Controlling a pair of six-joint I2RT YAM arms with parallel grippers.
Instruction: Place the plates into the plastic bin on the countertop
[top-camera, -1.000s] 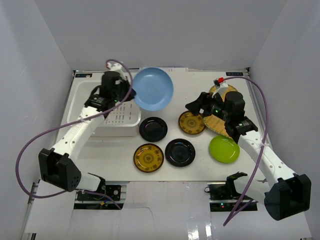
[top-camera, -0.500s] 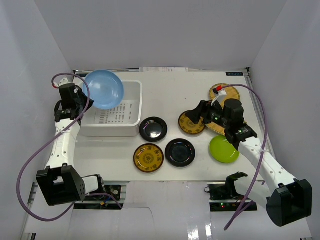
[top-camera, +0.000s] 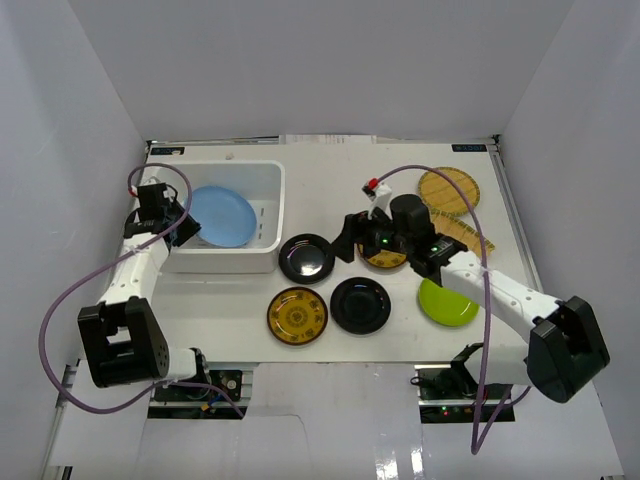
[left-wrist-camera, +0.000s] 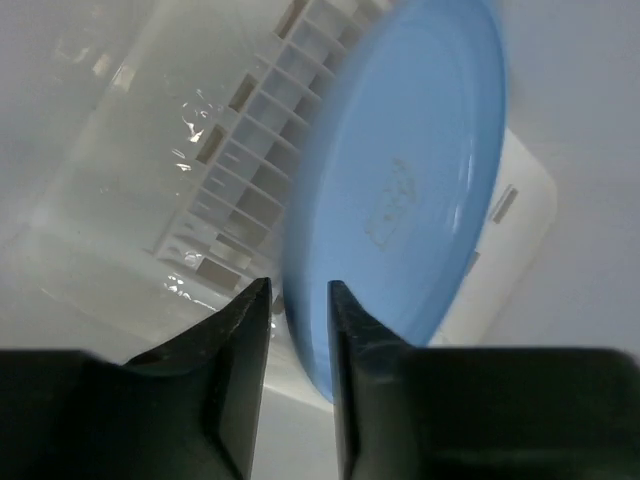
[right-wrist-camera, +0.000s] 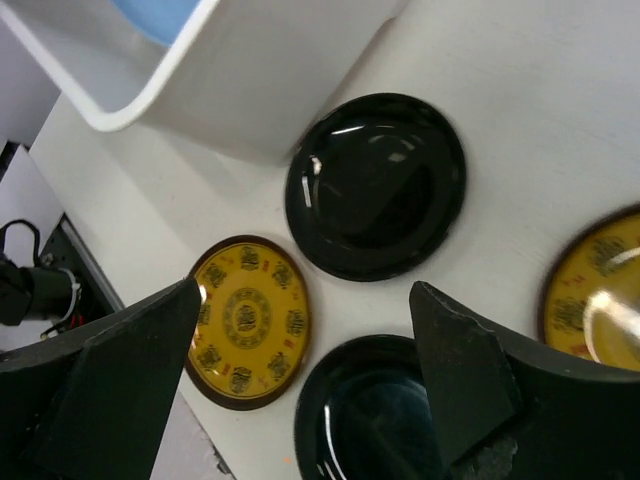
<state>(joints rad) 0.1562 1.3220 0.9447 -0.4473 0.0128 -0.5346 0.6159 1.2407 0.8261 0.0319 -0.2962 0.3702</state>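
Left hand (top-camera: 178, 222) reaches over the near-left rim of the plastic bin (top-camera: 262, 175), its two fingers (left-wrist-camera: 250, 330) opening to let go of the edge of the light blue plate (left-wrist-camera: 410, 180). That plate leans tilted inside the bin just right of the hand, over the slotted floor. The right hand (right-wrist-camera: 308, 290) hovers released above the desk (top-camera: 330, 160), with its fingers spread wide and nothing between them. To this hand's left, beside the bin's outer wall, lies one glossy black plate (right-wrist-camera: 375, 185). Nearer the arm bases and to its left lies a gold-patterned plate (right-wrist-camera: 250, 320), and close beside that sits a second black plate (right-wrist-camera: 370, 420), partly under the fingers in the wrist view. A second gold-patterned plate (top-camera: 385, 258) lies partly hidden beneath the right wrist. Right of the hand, against the forearm, rests the lime green plate (top-camera: 448, 302). Beyond it are two tan woven trays, one round tray (top-camera: 448, 190) in full view and the other tray (top-camera: 470, 240) mostly covered by the arm.
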